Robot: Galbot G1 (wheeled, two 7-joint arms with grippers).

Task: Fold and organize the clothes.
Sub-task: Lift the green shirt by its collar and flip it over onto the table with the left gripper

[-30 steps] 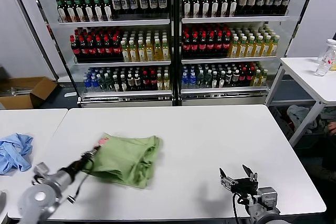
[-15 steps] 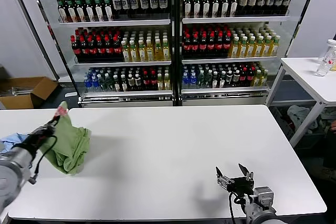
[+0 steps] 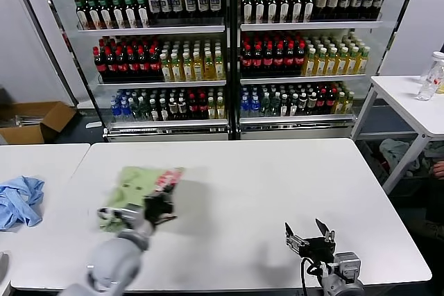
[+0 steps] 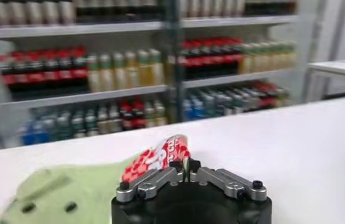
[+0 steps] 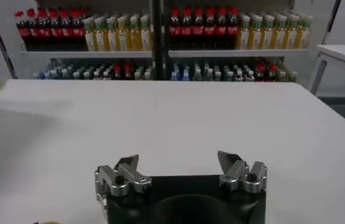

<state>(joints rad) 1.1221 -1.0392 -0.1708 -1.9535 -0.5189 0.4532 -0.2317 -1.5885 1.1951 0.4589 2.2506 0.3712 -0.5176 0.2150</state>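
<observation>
The light green shirt [image 3: 132,188] with its red-and-white patch [image 3: 168,179] is spread out in the air over the left part of the white table [image 3: 277,192]. My left gripper [image 3: 161,204] is shut on the shirt's edge by the patch. In the left wrist view the fingers [image 4: 185,168] pinch the patch [image 4: 157,157], and the green cloth [image 4: 69,192] with buttons spreads beside it. My right gripper [image 3: 309,236] is open and empty near the table's front right edge. It also shows in the right wrist view [image 5: 178,167], over bare table.
A light blue garment [image 3: 19,200] lies on the adjoining table at the far left. Drink coolers full of bottles [image 3: 229,46] stand behind the table. A side table [image 3: 409,102] stands at the right, and a cardboard box [image 3: 35,121] sits on the floor at the left.
My left arm has swung the shirt from the far left back towards the table's middle left, and the red-and-white patch now faces up. The right gripper has stayed in place.
</observation>
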